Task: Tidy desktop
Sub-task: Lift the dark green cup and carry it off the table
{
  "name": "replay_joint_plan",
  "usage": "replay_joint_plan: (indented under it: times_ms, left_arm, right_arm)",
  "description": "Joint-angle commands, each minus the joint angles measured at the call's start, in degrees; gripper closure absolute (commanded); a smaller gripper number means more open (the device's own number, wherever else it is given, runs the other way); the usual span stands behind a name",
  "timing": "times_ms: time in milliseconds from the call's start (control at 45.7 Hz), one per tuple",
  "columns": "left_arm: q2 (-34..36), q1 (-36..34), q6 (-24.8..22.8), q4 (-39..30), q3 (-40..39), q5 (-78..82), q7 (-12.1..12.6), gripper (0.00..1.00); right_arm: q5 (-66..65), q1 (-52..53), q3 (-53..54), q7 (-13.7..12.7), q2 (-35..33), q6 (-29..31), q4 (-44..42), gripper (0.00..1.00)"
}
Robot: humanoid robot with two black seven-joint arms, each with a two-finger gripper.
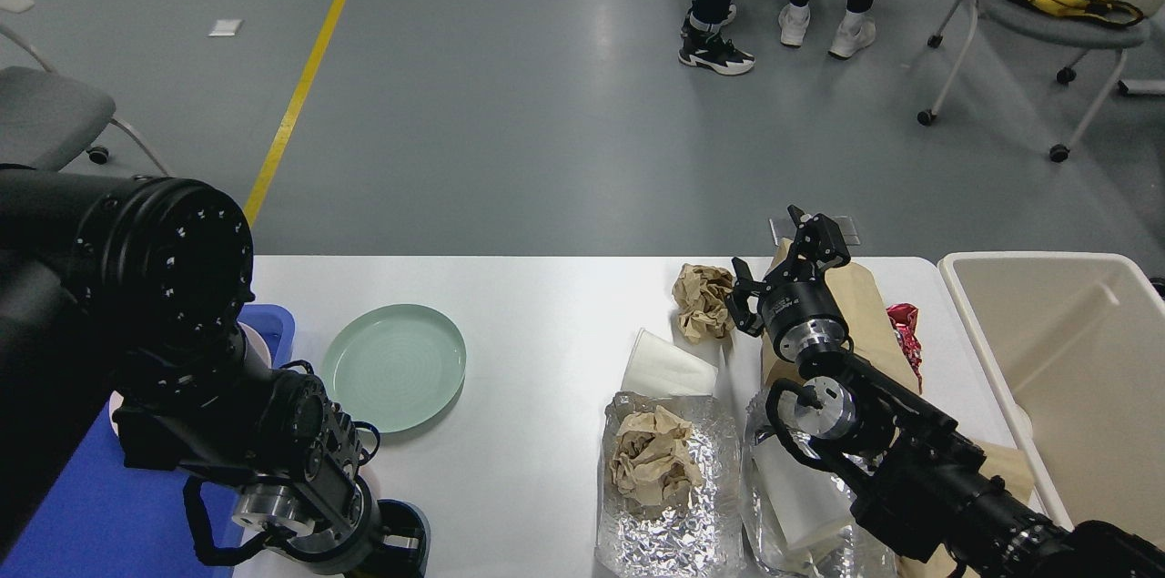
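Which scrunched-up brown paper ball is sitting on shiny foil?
The nearer crumpled brown paper ball lies on the crinkled silver foil sheet. The farther crumpled brown paper ball lies straight on the white desktop.

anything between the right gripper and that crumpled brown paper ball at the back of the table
Nothing visible: the open right gripper sits just right of the crumpled brown paper ball on the white desktop, with no object between them.
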Motion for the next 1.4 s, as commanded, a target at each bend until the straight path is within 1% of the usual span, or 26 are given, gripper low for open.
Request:
replay_joint_plan:
  times_ms: [0,175,547,613,679,766,832,1095,1161,1270,1380]
  left_arm:
    - [0.0,-0.08,0.15,0.15,-0.14,0.24,-0.14,0.98]
    - [0.0,-0.08,0.24,0.15,-0.05,0.24,-0.05,1.0]
    - [0.43,-0.87,0.15,0.15,0.3,0.24,-0.14,1.0]
    - [0.87,-2.01,-0.37,0.24,0.3,0.24,-0.14,1.0]
    - [2.01,-4.9,-2.56,0.15,0.21,0.5,-0.05,1.0]
    - [4.74,-8.85,-7.22,0.15,-0.4,0.59,-0.05,1.0]
    - [6.93,-13.16,-12.05,0.15,-0.67,0.68,-0.13,1.0]
    - [18.8,-34.51,-37.97,0.15,-0.84,3.84,-0.31,1.0]
    - [21.52,-39.35,-43.25,0.15,-0.84,3.84,-0.22,1.0]
    - [25.39,-46.12,-49.23,0.15,0.03,3.93,-0.14,1.0]
    - [27.42,-49.29,-52.14,0.15,2.4,4.02,-0.22,1.0]
  right_arm:
    - [-0.01,-0.01,0.0,0.0,-0.01,0.0,0.0,0.0]
    - [-0.01,-0.01,0.0,0.0,-0.01,0.0,0.0,0.0]
    - [-0.01,-0.01,0.0,0.0,-0.01,0.0,0.0,0.0]
    - [-0.01,-0.01,-0.09,0.0,-0.01,0.0,0.0,0.0]
    - [-0.01,-0.01,-0.09,0.0,-0.01,0.0,0.0,0.0]
    - [-0.01,-0.01,0.0,0.0,-0.01,0.0,0.0,0.0]
    - [-0.01,-0.01,-0.09,-0.09,-0.01,0.0,0.0,0.0]
    - [-0.01,-0.01,0.0,0.0,-0.01,0.0,0.0,0.0]
    - [-0.01,-0.01,0.0,0.0,-0.01,0.0,0.0,0.0]
    - [-0.01,-0.01,-0.09,0.0,-0.01,0.0,0.0,0.0]
    - [-0.01,-0.01,0.0,0.0,-0.01,0.0,0.0,0.0]
